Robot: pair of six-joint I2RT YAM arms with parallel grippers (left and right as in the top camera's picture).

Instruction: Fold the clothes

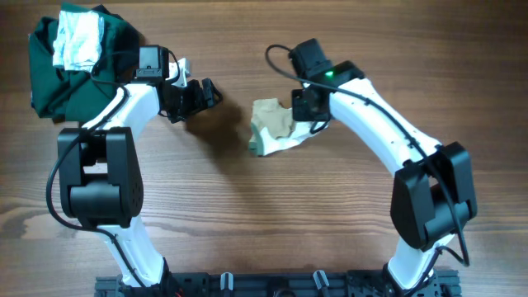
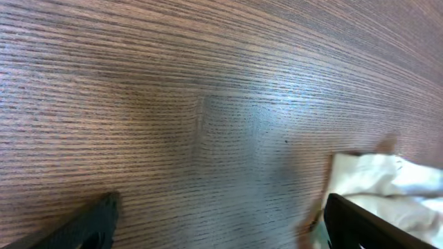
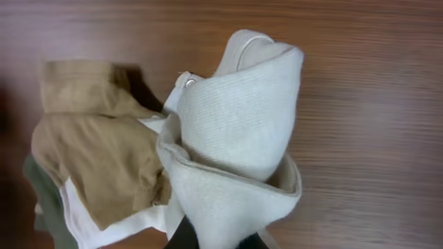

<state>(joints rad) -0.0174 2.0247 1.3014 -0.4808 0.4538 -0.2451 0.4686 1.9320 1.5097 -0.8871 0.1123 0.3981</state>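
Note:
The clothes [image 1: 272, 128] are a small crumpled cream garment with a khaki-tan part and green-edged trim, lying mid-table. In the right wrist view the cream knit fabric [image 3: 235, 138] bunches up into a fold, with the tan part at the left. My right gripper [image 1: 307, 124] is at the garment's right edge, shut on the cream fabric [image 3: 218, 238]. My left gripper [image 1: 198, 95] is open and empty, left of the garment and apart from it. In the left wrist view its fingers [image 2: 221, 225] frame bare wood, with the garment's cream edge [image 2: 387, 183] by the right finger.
A large dark green garment [image 1: 74, 74] lies heaped at the back left corner with a whitish-grey folded cloth [image 1: 78, 41] on top. The wooden table [image 1: 247, 223] runs bare toward the front edge.

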